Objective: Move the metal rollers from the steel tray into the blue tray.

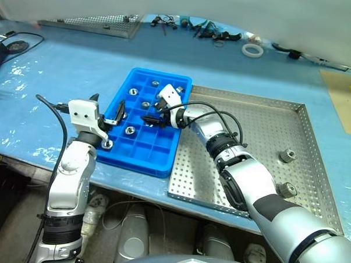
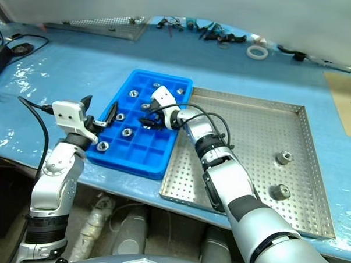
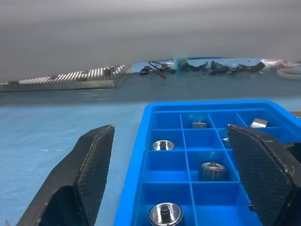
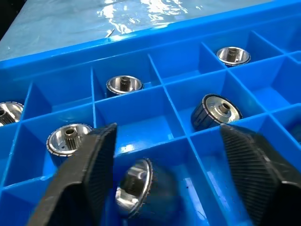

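The blue tray (image 1: 140,159) lies on the tabletop (image 1: 61,74), its right edge touching the left rim of the steel tray (image 1: 246,120). Both trays reach close to the near tabletop edge. To the left of the blue tray the blue tabletop is bare up to a black cable and device at the far left.

The left end effector (image 1: 108,113) hangs over the blue tray's left rim, fingers spread, one outside the rim and one over the compartments, holding nothing. The right end effector (image 1: 151,119) is low over the middle compartments, fingers spread. A roller (image 4: 136,187) lies tilted on its side in the compartment between those fingers, untouched.

Several more rollers sit in other compartments, among them one (image 1: 129,129) near the left, one (image 1: 133,91) farther back and one (image 1: 179,89) at the far right. Two rollers (image 1: 287,155) (image 1: 287,189) stay on the steel tray's right side; the rest of its floor is bare.

Along the far edge lie a perforated sheet (image 1: 93,24), small tools and a white ring (image 1: 252,50).
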Action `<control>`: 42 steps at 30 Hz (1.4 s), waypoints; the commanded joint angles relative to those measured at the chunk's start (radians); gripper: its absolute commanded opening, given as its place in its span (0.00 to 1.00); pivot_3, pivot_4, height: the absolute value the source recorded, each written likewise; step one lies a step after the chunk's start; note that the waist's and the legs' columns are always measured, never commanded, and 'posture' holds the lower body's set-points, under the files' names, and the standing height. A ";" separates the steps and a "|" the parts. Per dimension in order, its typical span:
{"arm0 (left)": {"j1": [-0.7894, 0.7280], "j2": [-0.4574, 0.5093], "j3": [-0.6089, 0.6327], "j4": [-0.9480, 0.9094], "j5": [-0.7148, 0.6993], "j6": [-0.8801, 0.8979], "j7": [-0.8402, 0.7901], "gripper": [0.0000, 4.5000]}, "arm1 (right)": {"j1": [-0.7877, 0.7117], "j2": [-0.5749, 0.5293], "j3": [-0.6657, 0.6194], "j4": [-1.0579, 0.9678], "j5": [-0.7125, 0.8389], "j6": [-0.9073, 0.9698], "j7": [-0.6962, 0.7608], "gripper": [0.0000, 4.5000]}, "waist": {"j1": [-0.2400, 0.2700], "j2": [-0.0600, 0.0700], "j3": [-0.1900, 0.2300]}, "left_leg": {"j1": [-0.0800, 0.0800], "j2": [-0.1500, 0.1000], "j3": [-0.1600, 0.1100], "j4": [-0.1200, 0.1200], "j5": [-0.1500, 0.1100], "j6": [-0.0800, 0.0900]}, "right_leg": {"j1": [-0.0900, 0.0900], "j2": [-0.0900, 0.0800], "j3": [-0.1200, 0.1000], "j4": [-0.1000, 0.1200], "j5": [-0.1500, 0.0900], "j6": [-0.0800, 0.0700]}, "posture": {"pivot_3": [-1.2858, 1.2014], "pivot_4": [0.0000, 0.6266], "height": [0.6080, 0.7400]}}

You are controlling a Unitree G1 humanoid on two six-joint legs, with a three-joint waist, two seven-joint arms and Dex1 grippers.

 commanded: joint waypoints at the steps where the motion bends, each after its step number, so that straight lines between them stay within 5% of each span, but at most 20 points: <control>1: -0.061 0.006 -0.019 0.025 -0.036 -0.016 -0.057 0.90 | 0.006 -0.044 -0.051 -0.063 0.027 -0.012 0.008 0.88 | 0.006 0.000 0.000 | 0.000 0.000 0.000 0.000 0.000 0.000 | 0.000 0.000 0.000 0.000 0.000 0.000 | 0.67 0.24 1.00; 8: -0.223 -0.002 -0.099 0.208 -0.084 -0.064 -0.251 0.90 | 0.170 -0.204 -0.111 -0.346 0.062 0.066 0.031 0.88 | -0.007 0.000 0.000 | 0.000 -0.001 0.000 0.002 0.001 -0.001 | 0.001 0.000 0.001 0.001 0.000 0.000 | 0.59 0.24 1.00; 18: -0.393 -0.064 -0.182 0.428 -0.121 -0.142 -0.466 0.90 | 0.424 -0.415 -0.220 -0.748 0.067 0.297 -0.107 0.88 | -0.117 0.000 0.000 | 0.003 -0.001 0.003 0.002 0.004 -0.006 | 0.002 0.000 0.003 0.000 0.001 0.000 | 0.49 0.24 1.00; 26: -0.442 -0.124 -0.209 0.531 -0.116 -0.181 -0.534 0.90 | 0.560 -0.486 -0.298 -0.906 0.078 0.490 -0.222 0.88 | -0.177 0.000 0.000 | 0.005 -0.001 0.005 0.002 0.003 -0.004 | 0.003 0.001 0.005 0.000 0.001 0.000 | 0.45 0.24 1.00; 40: -0.473 -0.174 -0.228 0.613 -0.099 -0.223 -0.578 0.90 | 0.769 -0.518 -0.424 -1.063 0.176 0.690 -0.297 0.88 | -0.197 0.000 0.000 | 0.013 -0.001 0.014 0.002 0.000 0.002 | 0.006 0.000 0.013 -0.002 0.000 0.001 | 0.42 0.24 1.00; 42: -0.476 -0.173 -0.228 0.617 -0.096 -0.226 -0.580 0.90 | 0.775 -0.513 -0.416 -1.048 0.177 0.688 -0.306 0.80 | -0.200 0.000 0.000 | 0.016 -0.002 0.018 0.002 -0.001 0.003 | 0.006 0.000 0.017 -0.002 -0.001 0.003 | 0.42 0.24 1.00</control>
